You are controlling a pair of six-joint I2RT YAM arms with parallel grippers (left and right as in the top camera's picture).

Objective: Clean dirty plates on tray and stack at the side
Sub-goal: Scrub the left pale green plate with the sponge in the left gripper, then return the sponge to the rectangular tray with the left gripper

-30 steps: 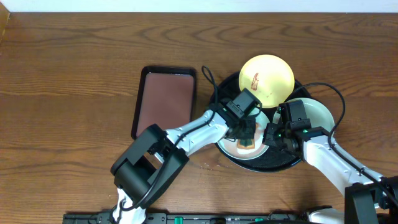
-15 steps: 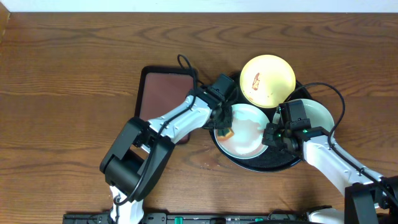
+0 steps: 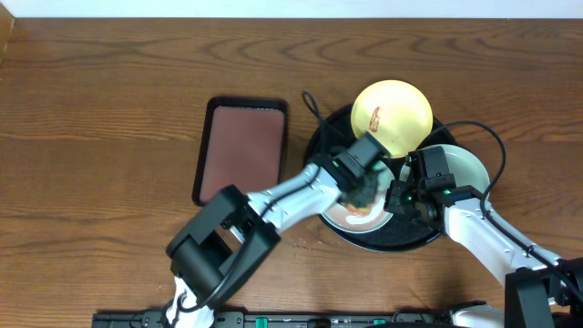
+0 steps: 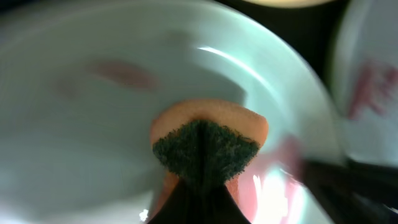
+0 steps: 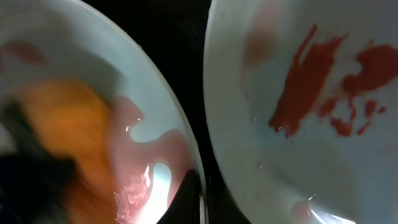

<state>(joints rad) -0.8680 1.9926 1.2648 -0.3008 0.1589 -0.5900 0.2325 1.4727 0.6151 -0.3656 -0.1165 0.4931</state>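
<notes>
The black tray (image 3: 410,239) holds three plates. A pale yellow plate (image 3: 392,118) with a red smear leans at its far side. My left gripper (image 3: 364,189) is shut on an orange and green sponge (image 4: 205,146) and presses it onto the middle mint-blue plate (image 3: 344,216), which shows pink wet smears (image 5: 134,180). My right gripper (image 3: 395,199) is shut on that plate's right rim (image 5: 163,99). The second mint-blue plate (image 5: 311,93), with red-brown smears, lies right of it, partly under my right arm (image 3: 460,169).
A smaller rectangular reddish-brown tray (image 3: 241,146) lies on the wooden table left of the black tray. A black cable loops over the black tray's far left rim (image 3: 310,105).
My left gripper with the sponge has swung from the middle plate's left edge back to its centre-right. Pink smears show on the plate again. The right arm has not moved.
</notes>
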